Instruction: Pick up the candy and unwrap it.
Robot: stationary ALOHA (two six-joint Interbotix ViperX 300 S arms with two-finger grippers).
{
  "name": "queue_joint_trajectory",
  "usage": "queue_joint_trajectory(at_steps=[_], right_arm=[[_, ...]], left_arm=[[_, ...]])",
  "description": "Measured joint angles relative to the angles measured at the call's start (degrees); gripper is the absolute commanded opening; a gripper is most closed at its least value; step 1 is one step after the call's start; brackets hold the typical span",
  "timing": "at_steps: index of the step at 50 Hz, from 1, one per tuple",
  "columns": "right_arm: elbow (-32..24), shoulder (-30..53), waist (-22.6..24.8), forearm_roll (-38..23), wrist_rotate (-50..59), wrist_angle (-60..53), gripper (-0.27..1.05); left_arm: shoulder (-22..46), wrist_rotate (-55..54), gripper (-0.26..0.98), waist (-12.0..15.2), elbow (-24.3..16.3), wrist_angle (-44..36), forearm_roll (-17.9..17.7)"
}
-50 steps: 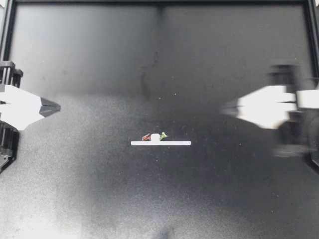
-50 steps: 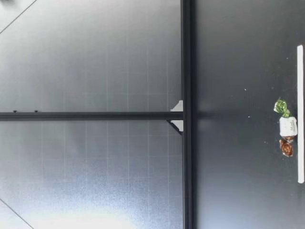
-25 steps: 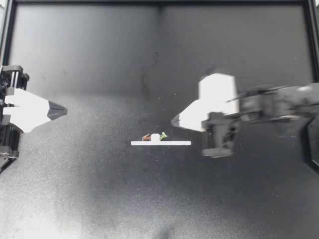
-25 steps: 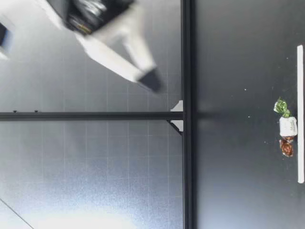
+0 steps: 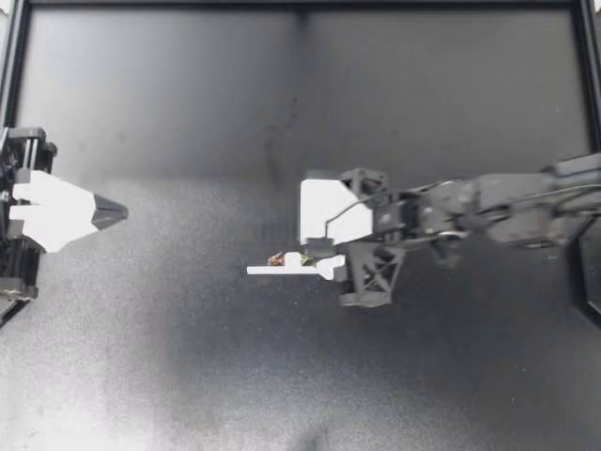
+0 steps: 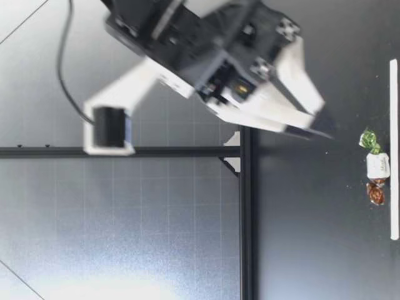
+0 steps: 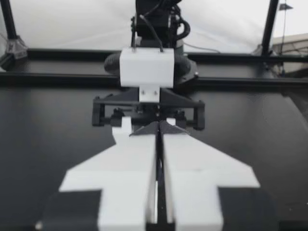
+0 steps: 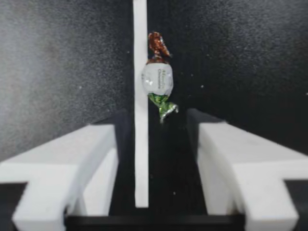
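We're at the reach-in bit of the pick-up, nothing grabbed yet. Closest in, our right claw (image 5: 319, 254) has its two white fingers (image 8: 62, 163) standing well apart with nothing pinched between them. The white strip (image 8: 140, 72) on the bench (image 5: 451, 376) runs right up the gap, nearer one finger than the other. Just ahead of the fingertips sits the candy (image 8: 157, 79), lying flat on the bench and right against the strip. Its green twisted end is nearest the claw, then the white middle, then the brown twisted end farthest off. From bench level the claw looks to hang a bit above the surface, tips angled down toward the green end and not touching it. That view is smeared though, so we wouldn't swear to the gap. Way over at the far side of the bench, our left claw (image 5: 117, 213) sits with its fingers pressed together, holding nothing.

Our guess for the next move: drop the right claw down and nudge it forward so the fingers land either side of the white middle, then squeeze. The strip is the annoying part. It's in the gap too and could get pinched along with the candy, so shifting a little off the strip would probably help. The left claw will need to open and come over to pull a twisted end.
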Motion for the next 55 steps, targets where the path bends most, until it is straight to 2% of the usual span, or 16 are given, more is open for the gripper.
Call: queue_joint_trajectory(at_steps=[27, 38, 46, 55], right_arm=[[-1.93, 5.45, -0.62, 0.00, 0.26, 0.97, 0.53], [-2.55, 6.86, -0.62, 0.00, 0.35, 0.97, 0.45], [-3.16, 7.65, -0.62, 0.00, 0.35, 0.97, 0.32], [-3.52, 8.00, -0.62, 0.00, 0.26, 1.67, -0.02]], left_arm=[[0.09, 0.00, -0.11, -0.09, 0.00, 0.00, 0.00], [0.09, 0.00, -0.11, 0.00, -0.26, 0.00, 0.00], [0.00, 0.00, -0.11, -0.09, -0.44, 0.00, 0.00], [0.00, 0.00, -0.11, 0.00, -0.44, 0.00, 0.00]])
